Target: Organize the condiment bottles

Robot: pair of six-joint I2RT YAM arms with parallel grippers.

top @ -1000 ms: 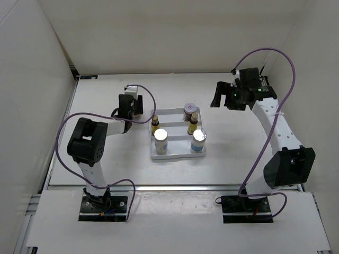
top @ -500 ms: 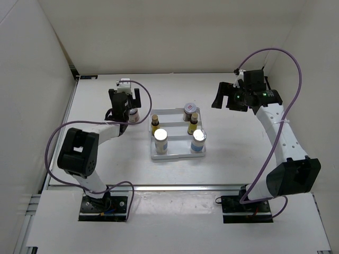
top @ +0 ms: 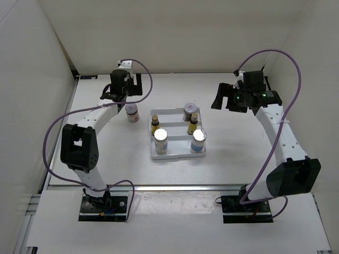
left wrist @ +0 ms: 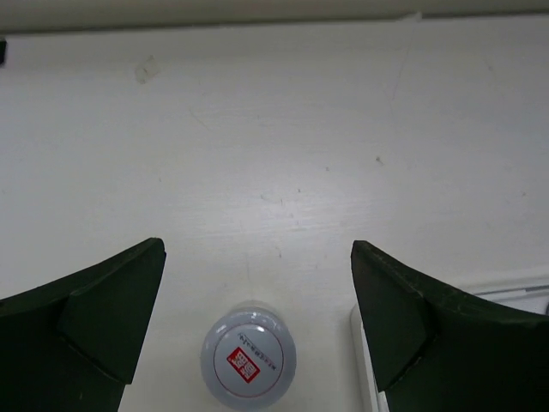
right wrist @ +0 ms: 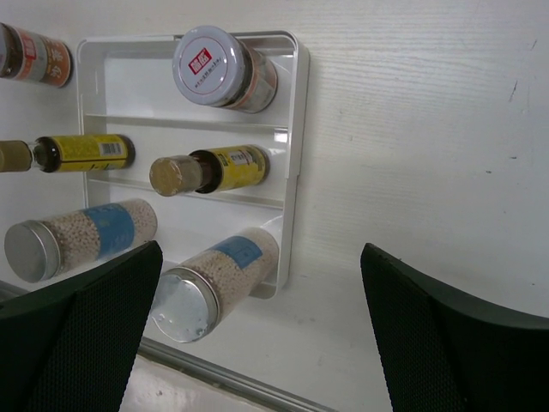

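A squat brown jar (top: 131, 112) with a pale lid stands upright on the bare desk (top: 106, 153). In the overhead view it is left of centre, just beside the white tray (top: 177, 155) but outside it. The tray's left wall lies between it and the rest.

The other five bottles stand in the tray, mid-frame in that view:
- Top compartment: a second brown jar (top: 189, 110), on the right side.
- Middle compartment: two slim yellow bottles (top: 155, 123) with tan caps.
- Bottom compartment: two white bottles (top: 161, 139) with shiny silver caps.

The left tool (left wrist: 256, 253) hangs at the upper left of the overhead view, above and a little beyond the loose jar. Its fingers are spread wide. From its wrist, the jar's lid shows at the bottom middle of the frame, in the gap and touching neither finger. The tray's corner pokes in at the lower right.

The right tool (top: 220, 98) sits at the upper right of the overhead view, well apart from the tray. Its fingers are also spread wide, with nothing between them.

Purple cables (top: 275, 53) loop off both arms, and white walls (top: 175, 37) close in the desk.
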